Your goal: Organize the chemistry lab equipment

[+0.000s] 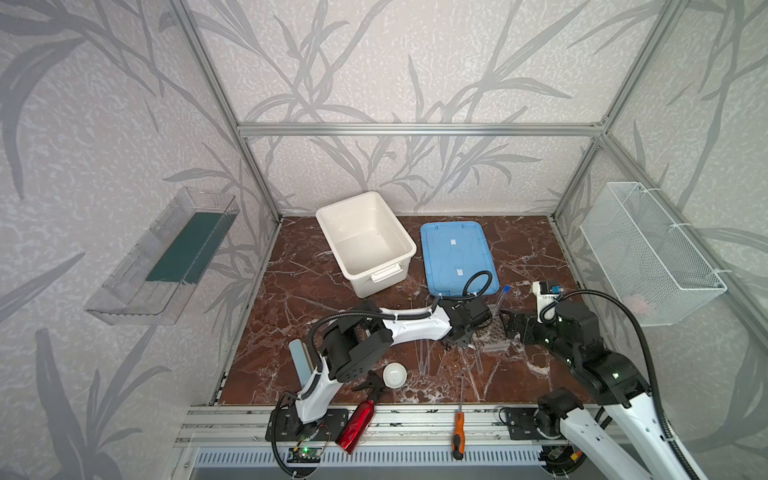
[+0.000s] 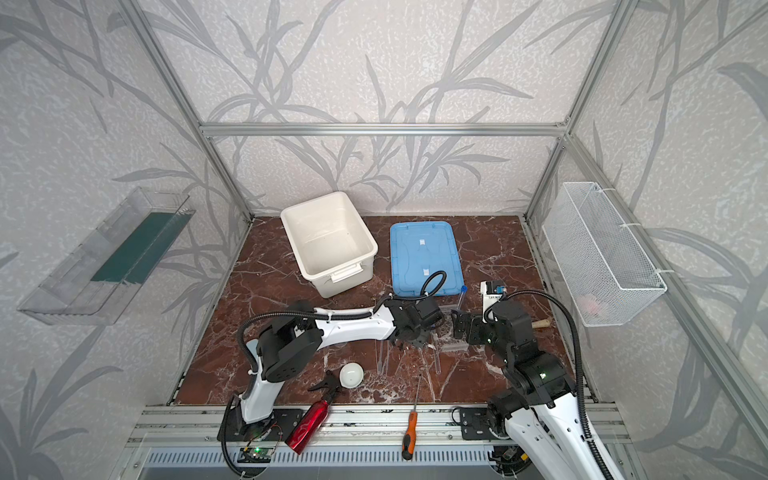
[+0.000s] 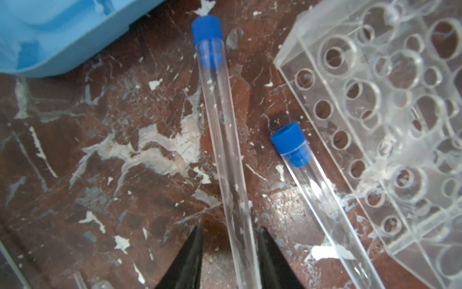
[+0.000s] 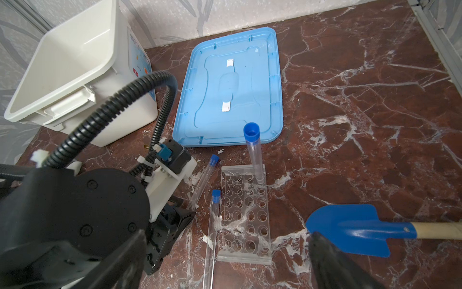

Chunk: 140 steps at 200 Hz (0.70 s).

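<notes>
Tube (image 3: 217,130) lies flat on the table (image 3: 100,155) between the blue lid (image 3: 50,37) and the rack (image 3: 390,105); my left claw (image 3: 231,234) straddles it, jaws apart, not quite touching. Right claw (image 4: 227,235) gapes wide, holding nothing.
</notes>
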Available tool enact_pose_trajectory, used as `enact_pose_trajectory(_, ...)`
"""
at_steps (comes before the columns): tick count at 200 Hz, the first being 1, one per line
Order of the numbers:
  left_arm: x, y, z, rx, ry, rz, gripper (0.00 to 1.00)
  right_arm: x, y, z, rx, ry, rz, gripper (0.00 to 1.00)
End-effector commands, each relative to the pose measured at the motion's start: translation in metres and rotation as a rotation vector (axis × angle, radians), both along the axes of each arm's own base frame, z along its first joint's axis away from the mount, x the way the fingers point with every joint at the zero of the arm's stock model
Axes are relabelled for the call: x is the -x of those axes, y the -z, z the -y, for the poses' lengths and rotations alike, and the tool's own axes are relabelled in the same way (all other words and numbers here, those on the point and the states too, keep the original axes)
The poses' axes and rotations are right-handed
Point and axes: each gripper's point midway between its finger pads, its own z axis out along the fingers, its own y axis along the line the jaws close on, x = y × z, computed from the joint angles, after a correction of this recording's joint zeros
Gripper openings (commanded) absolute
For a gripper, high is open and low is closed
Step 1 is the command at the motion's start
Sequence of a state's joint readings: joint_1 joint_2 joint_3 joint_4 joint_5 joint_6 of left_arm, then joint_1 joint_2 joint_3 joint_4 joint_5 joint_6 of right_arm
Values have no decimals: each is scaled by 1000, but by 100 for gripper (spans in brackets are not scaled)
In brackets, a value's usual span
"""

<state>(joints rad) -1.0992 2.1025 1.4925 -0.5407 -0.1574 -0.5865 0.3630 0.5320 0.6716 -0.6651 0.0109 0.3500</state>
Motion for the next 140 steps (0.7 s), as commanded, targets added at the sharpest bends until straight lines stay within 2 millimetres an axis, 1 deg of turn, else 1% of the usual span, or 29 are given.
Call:
enact_pose_trajectory(1, 1, 11, -16, -76, -13, -5, 31, 1, 5, 2, 17, 3, -9, 99)
enact_pose_trajectory(12, 3, 11, -19, -75, -19, -12, 30, 0, 6, 2, 19, 0, -9, 99)
enact_pose_trajectory(47, 17, 11, -35, -59, -39, -46, 22, -1, 9, 0, 27, -10, -20, 99)
enact_pose_trajectory(72, 27, 5, -46, -47, -58, -72, 21, -2, 11, -1, 26, -10, -22, 99)
enact_pose_trajectory(90, 41, 4, -51, -32, -64, -117, 21, -1, 10, 0, 26, -9, -18, 99)
enact_pose_trajectory(116, 63, 9, -48, 10, -61, -211, 22, -2, 10, 0, 28, -7, -17, 99)
enact_pose_trajectory(128, 67, 11, -48, -5, -49, -214, 23, -2, 11, 0, 31, -6, -19, 99)
enact_pose_trajectory(140, 65, 10, -50, -33, -46, -200, 24, -3, 10, 0, 30, -7, -17, 99)
